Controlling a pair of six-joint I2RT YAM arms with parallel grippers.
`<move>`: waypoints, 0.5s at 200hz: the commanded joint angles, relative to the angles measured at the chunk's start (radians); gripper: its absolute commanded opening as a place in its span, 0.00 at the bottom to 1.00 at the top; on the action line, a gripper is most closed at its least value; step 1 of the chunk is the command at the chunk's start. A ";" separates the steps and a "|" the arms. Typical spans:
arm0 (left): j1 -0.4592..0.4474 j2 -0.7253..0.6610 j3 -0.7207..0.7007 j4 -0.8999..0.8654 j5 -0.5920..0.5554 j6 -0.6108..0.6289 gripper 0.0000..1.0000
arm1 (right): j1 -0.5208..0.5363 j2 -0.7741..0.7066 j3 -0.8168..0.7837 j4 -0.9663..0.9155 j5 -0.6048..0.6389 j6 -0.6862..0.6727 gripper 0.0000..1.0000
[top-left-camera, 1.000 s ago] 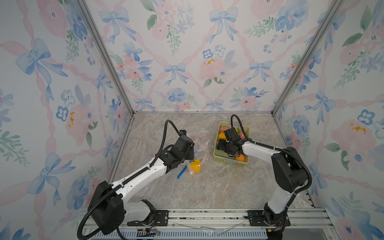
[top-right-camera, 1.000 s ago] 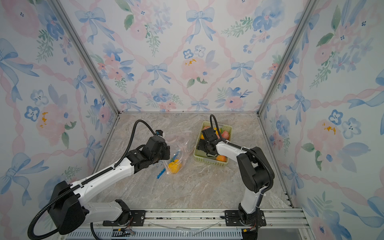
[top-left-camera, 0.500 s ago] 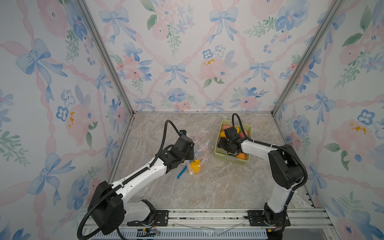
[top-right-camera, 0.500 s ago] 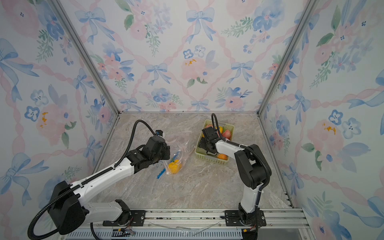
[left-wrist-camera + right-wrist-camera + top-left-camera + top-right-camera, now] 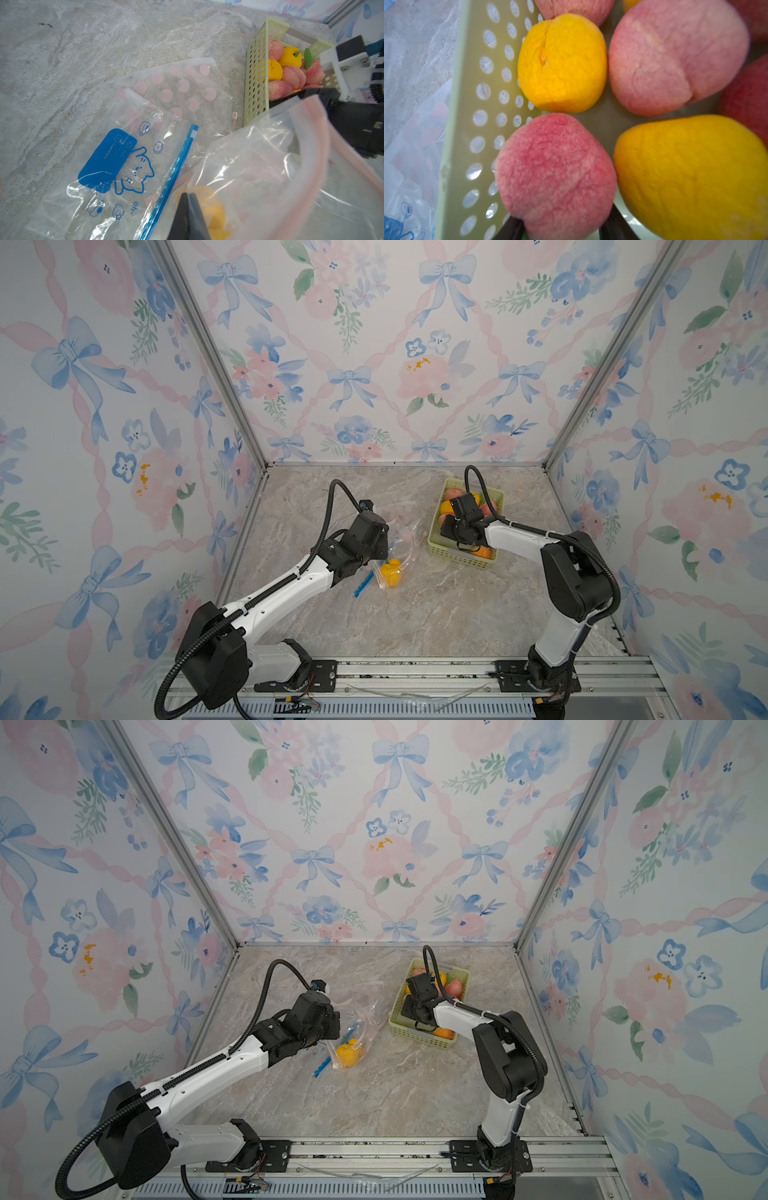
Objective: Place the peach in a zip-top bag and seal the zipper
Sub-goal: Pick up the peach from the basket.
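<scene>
My right gripper (image 5: 562,224) reaches into the green perforated basket (image 5: 471,124), its two black fingers pressed against either side of a pink peach (image 5: 554,170). In both top views the right wrist (image 5: 459,518) covers that peach. My left gripper (image 5: 188,194) is shut on the edge of a clear zip-top bag (image 5: 259,166) with a pink zipper, holding it up off the table, mouth towards the basket. A yellow fruit (image 5: 391,572) lies in the bag's bottom. In a top view the bag (image 5: 359,1019) hangs from the left gripper (image 5: 338,1027).
The basket (image 5: 461,558) holds several more pink and yellow fruits (image 5: 562,62). A cat-print bag with a blue zipper (image 5: 124,166) and a pink-dotted bag (image 5: 182,87) lie flat on the marble table (image 5: 415,614) beside the held bag. Flowered walls close in three sides.
The right gripper's jaws have closed in on the pink peach and its wrist has shifted a little inside the basket. The left arm and its bag have not moved.
</scene>
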State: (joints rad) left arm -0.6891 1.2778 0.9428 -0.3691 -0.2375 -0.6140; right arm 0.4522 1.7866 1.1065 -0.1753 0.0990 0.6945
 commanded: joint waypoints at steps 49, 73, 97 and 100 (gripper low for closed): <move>-0.003 -0.022 0.004 -0.012 0.006 -0.010 0.00 | 0.015 -0.192 -0.079 -0.153 0.006 -0.061 0.39; -0.003 -0.022 0.002 -0.011 0.005 -0.009 0.00 | 0.037 -0.254 -0.118 -0.180 0.008 -0.096 0.39; -0.003 -0.009 0.008 -0.011 0.010 -0.013 0.00 | 0.059 -0.322 -0.154 -0.183 -0.007 -0.116 0.38; -0.003 -0.006 0.009 -0.011 0.011 -0.013 0.00 | 0.063 -0.331 -0.156 -0.184 -0.008 -0.119 0.38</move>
State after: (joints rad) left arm -0.6891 1.2758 0.9428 -0.3695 -0.2375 -0.6140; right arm 0.4866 1.5208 0.9833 -0.3122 0.0978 0.6212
